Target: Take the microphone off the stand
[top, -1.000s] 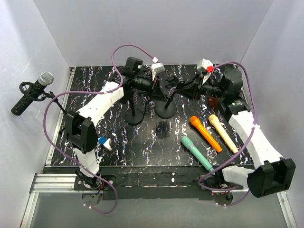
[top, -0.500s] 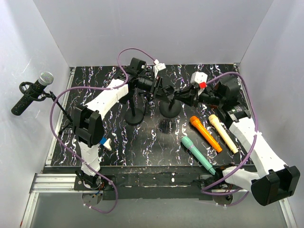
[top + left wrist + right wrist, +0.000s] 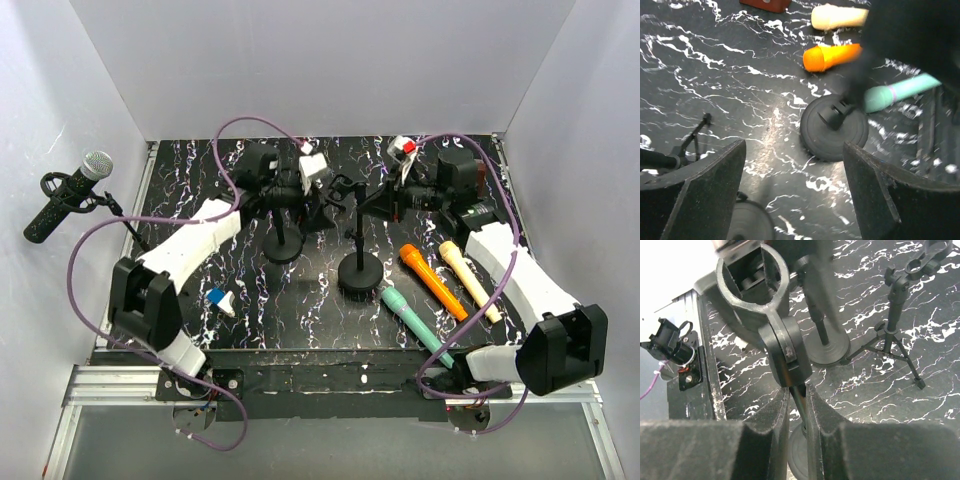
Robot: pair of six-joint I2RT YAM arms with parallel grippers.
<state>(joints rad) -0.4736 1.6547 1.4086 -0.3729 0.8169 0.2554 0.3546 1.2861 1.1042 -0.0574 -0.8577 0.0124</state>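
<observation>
Sliding toward the near edge since the earlier view, the black metal stand with the round disc base [image 3: 358,273] is now standing alone mid-table, and the left gripper [image 3: 794,165] is gaping wide with nothing between its dark foam-faced fingers [image 3: 705,200]. The right gripper [image 3: 797,410] is pinching the stand's thin pole just under the ring-shaped plastic clip [image 3: 782,340], which is sitting empty. That stand is looking finished with: the smooth orange plastic microphone [image 3: 432,280], the cream plastic microphone [image 3: 470,282] and the teal plastic microphone [image 3: 415,322] are lying loose on the black white-veined tabletop [image 3: 280,312]. What is seemingly remaining is the matte black microphone with the silver mesh head [image 3: 62,200], sitting clipped on the thin-legged tripod [image 3: 894,310] at the table's left edge, well apart from both grippers
</observation>
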